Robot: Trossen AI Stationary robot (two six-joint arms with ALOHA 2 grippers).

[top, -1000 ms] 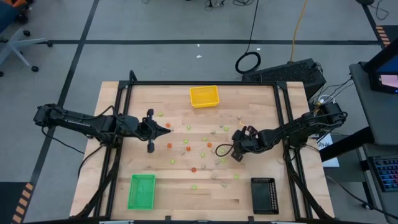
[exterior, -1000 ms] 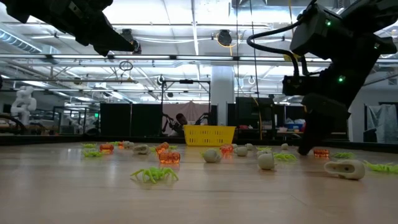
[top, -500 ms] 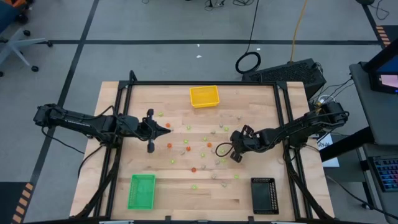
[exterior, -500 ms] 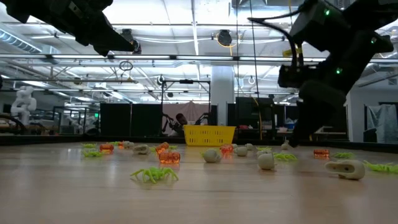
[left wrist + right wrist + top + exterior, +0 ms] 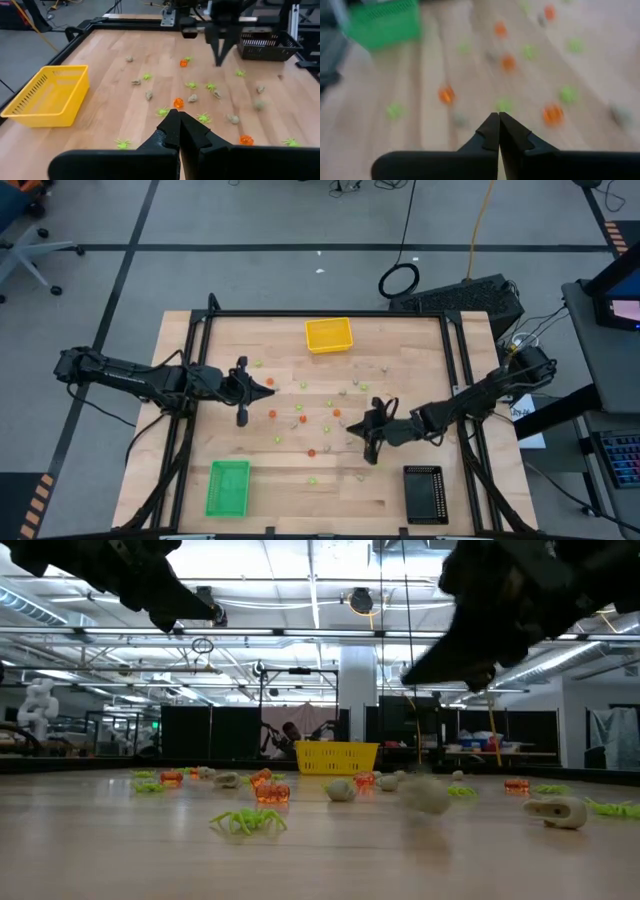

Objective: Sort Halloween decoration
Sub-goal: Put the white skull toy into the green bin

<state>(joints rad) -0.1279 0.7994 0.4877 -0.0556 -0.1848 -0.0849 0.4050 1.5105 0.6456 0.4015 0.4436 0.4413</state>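
The Halloween decoration pieces lie scattered over the middle of the wooden table: orange ones (image 5: 271, 414), light green ones (image 5: 203, 118) and pale beige ones (image 5: 233, 119), all but one moving beige piece resting flat on the wood. My left gripper (image 5: 270, 387) hangs shut above the table's left half, pointing toward the pieces with nothing in it. My right gripper (image 5: 352, 424) hovers shut over the pieces right of centre, slanting down toward the table's left. Its fingertips (image 5: 498, 117) meet with nothing between them.
A yellow tray (image 5: 329, 335) stands at the far edge, a green tray (image 5: 228, 487) at the near left and a black tray (image 5: 425, 494) at the near right. A black frame (image 5: 320, 314) runs around the tabletop. Bare wood lies along the near edge between the trays.
My right gripper has risen off the table and moved toward the table's left and near edge. It has tipped from pointing steeply down to a shallow slant. My left arm has kept still.
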